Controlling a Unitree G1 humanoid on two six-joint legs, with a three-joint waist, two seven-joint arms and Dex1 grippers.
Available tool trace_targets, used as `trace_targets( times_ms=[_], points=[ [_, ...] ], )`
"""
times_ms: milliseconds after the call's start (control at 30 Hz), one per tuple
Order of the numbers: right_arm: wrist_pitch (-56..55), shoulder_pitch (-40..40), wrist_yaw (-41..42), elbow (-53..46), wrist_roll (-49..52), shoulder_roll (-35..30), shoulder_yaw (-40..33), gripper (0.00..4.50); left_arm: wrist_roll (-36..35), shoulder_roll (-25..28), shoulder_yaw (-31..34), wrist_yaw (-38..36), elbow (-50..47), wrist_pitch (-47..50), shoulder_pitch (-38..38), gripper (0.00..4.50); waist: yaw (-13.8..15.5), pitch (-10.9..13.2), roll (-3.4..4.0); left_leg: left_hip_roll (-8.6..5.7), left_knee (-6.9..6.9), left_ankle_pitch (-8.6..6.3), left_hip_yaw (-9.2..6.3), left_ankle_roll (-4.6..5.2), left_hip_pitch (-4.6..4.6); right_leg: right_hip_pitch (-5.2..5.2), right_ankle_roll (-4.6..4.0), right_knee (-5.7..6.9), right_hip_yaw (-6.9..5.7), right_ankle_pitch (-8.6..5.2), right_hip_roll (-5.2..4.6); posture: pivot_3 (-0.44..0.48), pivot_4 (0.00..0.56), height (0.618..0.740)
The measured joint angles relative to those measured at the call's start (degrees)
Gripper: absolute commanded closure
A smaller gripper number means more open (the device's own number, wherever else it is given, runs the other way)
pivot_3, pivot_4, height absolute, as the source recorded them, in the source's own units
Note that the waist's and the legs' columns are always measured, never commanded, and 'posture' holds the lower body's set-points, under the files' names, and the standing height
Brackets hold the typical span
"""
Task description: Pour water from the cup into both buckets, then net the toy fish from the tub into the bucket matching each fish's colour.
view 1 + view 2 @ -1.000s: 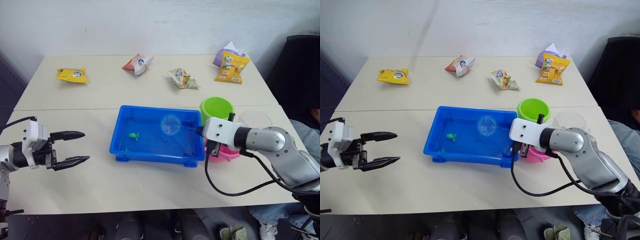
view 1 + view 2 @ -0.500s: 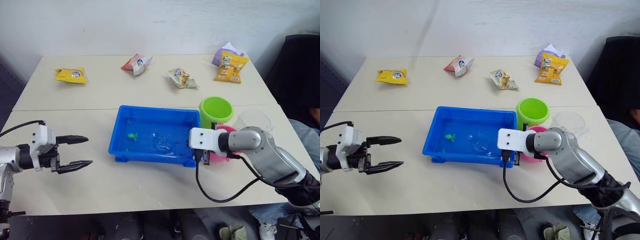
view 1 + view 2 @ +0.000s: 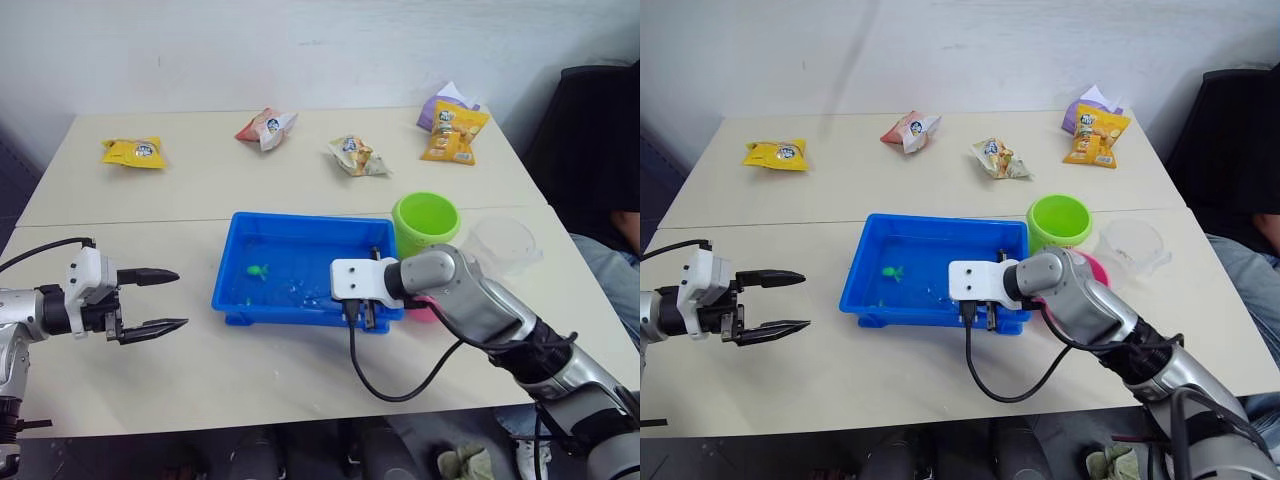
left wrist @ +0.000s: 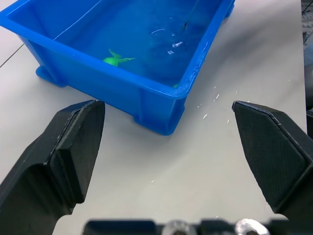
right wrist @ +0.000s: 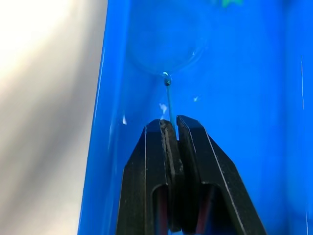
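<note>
On the desk [image 3: 300,370] in the head views, the right end effector [image 3: 362,313] has swung from beside the pink bucket [image 3: 425,305] to the tub's [image 3: 300,312] near rim and dipped the net into the water, so a scoop at one of the two green fish [image 3: 259,270] seems under way; I count two buckets, the green bucket [image 3: 426,222] upright behind the pink, one clear cup [image 3: 505,243] and five snack bags. In the left wrist view the left end effector [image 4: 166,147] hangs with its fingers wide apart near the tub's corner, nothing between them. In the right wrist view the fingers [image 5: 156,161] are clamped together on the net's [image 5: 164,51] thin handle, its hoop under water short of the fish.
</note>
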Motion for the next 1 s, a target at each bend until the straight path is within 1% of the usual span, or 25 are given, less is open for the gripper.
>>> trace_targets(
  times_ms=[133,233,367,567,800,867,1000],
  points=[
    [-0.9,-1.5,0.0,3.3,-0.9,3.7,0.2,4.5,0.0,-0.1,-0.4,0.1,-0.1,0.0,0.0,0.02,-0.1,0.0,0.0,0.01,0.0,0.0,0.01,-0.01,0.0,-0.03,0.0,0.03,-0.01,0.0,0.02,0.0,0.15,0.739],
    [-1.4,-1.8,0.2,4.5,-1.2,5.0,0.2,4.5,0.0,-0.1,-0.7,0.1,-0.1,0.1,0.0,0.02,-0.1,0.0,0.0,0.0,0.0,0.0,0.01,-0.02,0.0,-0.02,0.0,0.02,-0.01,0.0,0.0,0.0,0.15,0.739],
    [-2.3,-1.9,0.4,6.2,-2.1,7.8,1.1,4.5,0.2,-0.1,-3.0,0.0,-0.2,1.0,-1.8,0.02,-0.1,0.0,-0.01,0.0,0.0,0.0,0.01,-0.02,0.0,-0.02,0.0,0.06,-0.01,0.0,0.0,0.0,0.15,0.739],
    [-1.8,-1.9,1.3,6.1,-2.1,9.0,1.1,4.5,1.7,1.6,-6.4,-0.7,-2.6,3.0,-4.8,0.02,-0.2,0.0,-0.02,0.0,0.0,0.0,0.03,-0.02,0.0,-0.03,0.0,0.07,-0.02,0.0,0.01,0.0,0.15,0.739],
    [2.5,-1.5,1.6,5.6,1.0,10.9,-1.7,4.5,4.2,2.7,-9.3,-2.2,-3.5,2.7,-7.7,0.02,-0.2,0.0,-0.02,0.02,0.0,-0.02,0.08,-0.06,-0.01,-0.09,-0.01,0.24,-0.01,-0.01,0.07,0.0,0.15,0.739],
    [5.4,-0.8,1.5,4.6,3.2,12.0,-3.7,4.5,4.5,2.7,-9.6,-2.2,-3.4,2.7,-8.3,0.02,-0.2,0.0,-0.02,0.03,0.0,-0.01,0.08,-0.06,-0.01,-0.09,-0.01,0.32,0.0,-0.01,0.07,0.0,0.15,0.739],
    [10.2,0.0,1.6,2.4,6.9,12.0,-6.6,4.5,4.9,2.7,-9.9,-2.2,-3.0,2.7,-8.6,0.02,-0.2,0.0,-0.02,0.03,0.0,-0.02,0.09,-0.06,-0.02,-0.11,-0.01,0.35,0.01,-0.01,0.06,0.0,0.15,0.739]
  ],
)
